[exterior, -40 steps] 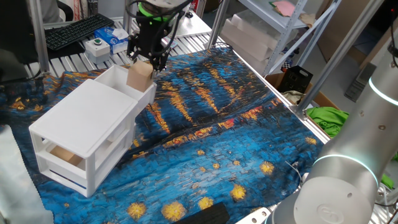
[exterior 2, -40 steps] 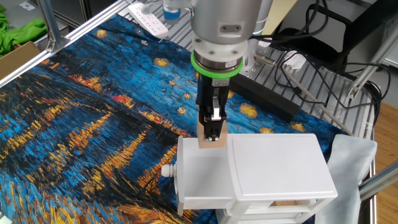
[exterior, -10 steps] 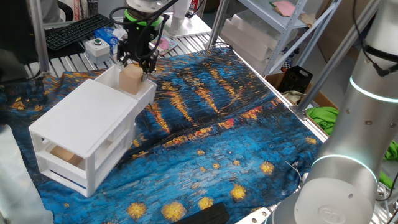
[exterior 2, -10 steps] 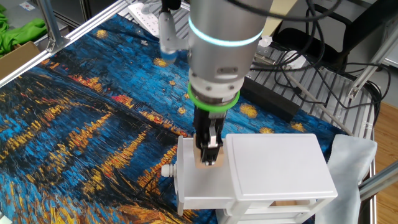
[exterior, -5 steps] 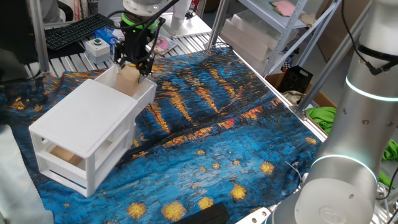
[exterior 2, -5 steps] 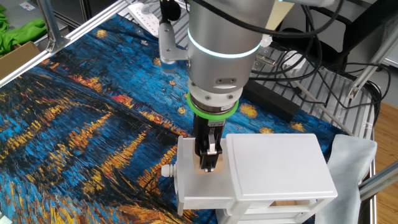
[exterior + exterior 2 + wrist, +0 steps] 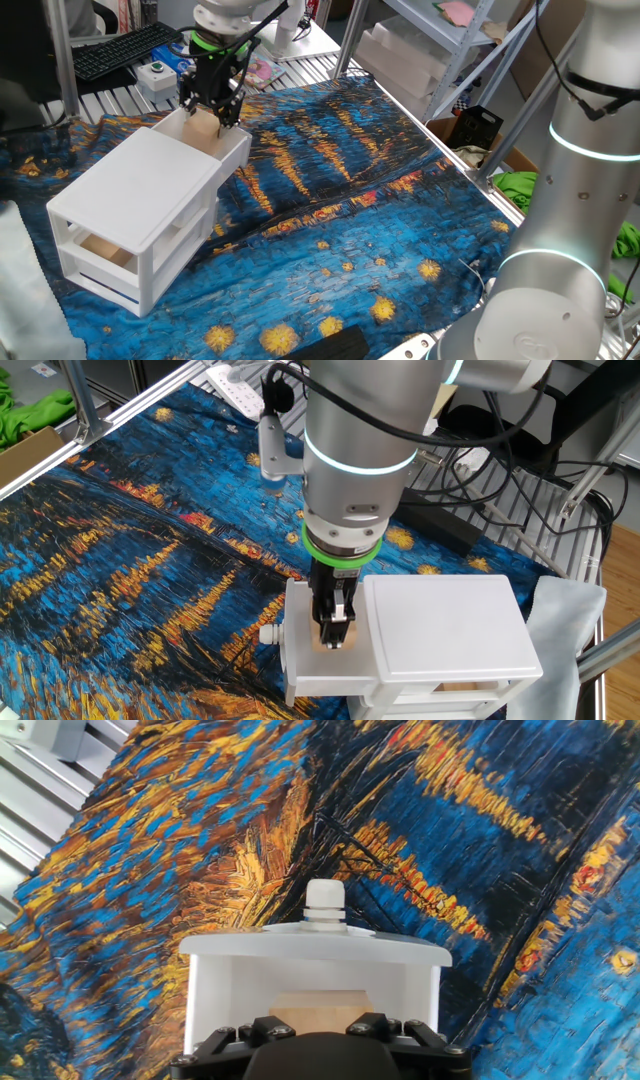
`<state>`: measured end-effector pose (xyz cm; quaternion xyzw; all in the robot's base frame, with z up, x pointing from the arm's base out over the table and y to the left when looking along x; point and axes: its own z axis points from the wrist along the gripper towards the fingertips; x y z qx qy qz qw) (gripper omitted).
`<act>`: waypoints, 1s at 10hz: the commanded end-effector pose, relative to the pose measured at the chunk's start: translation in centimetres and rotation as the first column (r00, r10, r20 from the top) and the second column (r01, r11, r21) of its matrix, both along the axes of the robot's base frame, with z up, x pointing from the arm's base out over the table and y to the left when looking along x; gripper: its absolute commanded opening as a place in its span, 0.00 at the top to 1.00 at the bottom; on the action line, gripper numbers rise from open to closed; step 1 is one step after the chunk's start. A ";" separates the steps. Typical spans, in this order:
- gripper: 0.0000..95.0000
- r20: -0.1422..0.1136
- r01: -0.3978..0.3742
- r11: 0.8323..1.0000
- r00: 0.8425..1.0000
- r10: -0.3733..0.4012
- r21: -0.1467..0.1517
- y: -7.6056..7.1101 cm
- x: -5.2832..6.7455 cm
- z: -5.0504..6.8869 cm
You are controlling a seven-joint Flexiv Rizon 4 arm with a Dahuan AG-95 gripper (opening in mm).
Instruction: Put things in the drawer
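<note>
A pale tan wooden block [image 7: 205,126] sits between my gripper's fingers, low inside the open upper white drawer [image 7: 237,146] of the white two-drawer cabinet [image 7: 130,190]. My gripper [image 7: 210,108] is shut on the block. In the other fixed view the gripper [image 7: 334,622] reaches down into the drawer [image 7: 300,660] and the block [image 7: 333,640] shows under the fingers. In the hand view the block [image 7: 318,1005] lies within the drawer walls [image 7: 215,990], behind the round white knob [image 7: 325,900]. Another tan block [image 7: 100,248] lies in the lower drawer.
A blue and yellow painted cloth [image 7: 350,200] covers the table. A keyboard [image 7: 120,50], a small box [image 7: 160,75] and a pink-patterned packet [image 7: 262,70] lie at the back. A power strip [image 7: 235,385] and cables [image 7: 470,460] lie behind the cabinet.
My gripper has gone down and a little back with the block, from above the drawer's rim to low inside the drawer.
</note>
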<state>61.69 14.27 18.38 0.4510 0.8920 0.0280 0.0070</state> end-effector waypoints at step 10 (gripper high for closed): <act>1.00 0.021 0.004 0.999 1.000 -0.003 -0.045 -0.2 0.5 -1.9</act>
